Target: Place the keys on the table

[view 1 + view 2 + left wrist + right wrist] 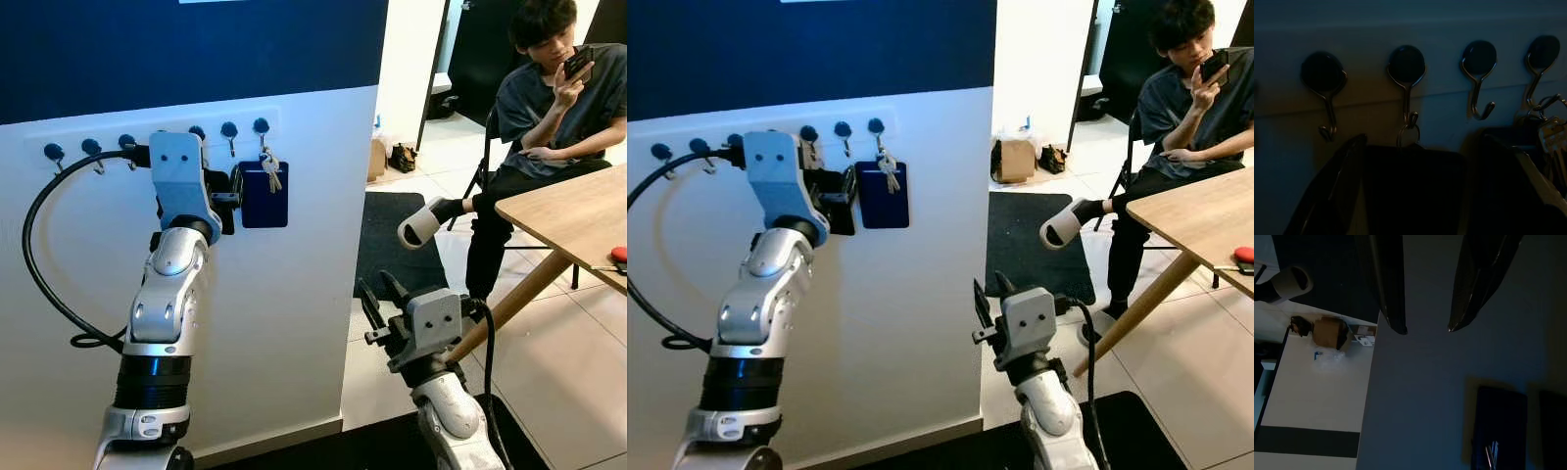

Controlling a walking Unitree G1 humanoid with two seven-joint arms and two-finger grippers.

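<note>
Left gripper (233, 196) is reaching up at the white wall, its black fingers parted around a black rectangular tag (217, 208) hanging from a hook, with nothing clamped that I can confirm. Just at its 3 o'clock, the silver keys on a ring with a dark blue rectangular card holder (265, 194) are hanging from the last round black wall hook (261, 126) of the row. Right gripper (377, 294) is idling low, fingers apart and empty. At 3 o'clock in the head view, the light wooden table (573, 220) is standing well apart from the wall, with a seated person (549, 108) beyond it.

Left wrist view, dim: the fingers (1332, 196) are straddling the black tag, whose ring is sitting on a hook; the silver keys (1552, 142) are dangling beyond one finger, outside the gap.

Right wrist view: two parted fingers (1388, 284) are pointing along the wall, with the blue holder (1498, 426) faint ahead.

Risk, my judgement: the gripper is lining up on the black tag rather than the keys, so closing now would likely take the wrong item. A straight pull could also snag the ring on the hook's upturned tip, and loose keys may swing or slip.
</note>
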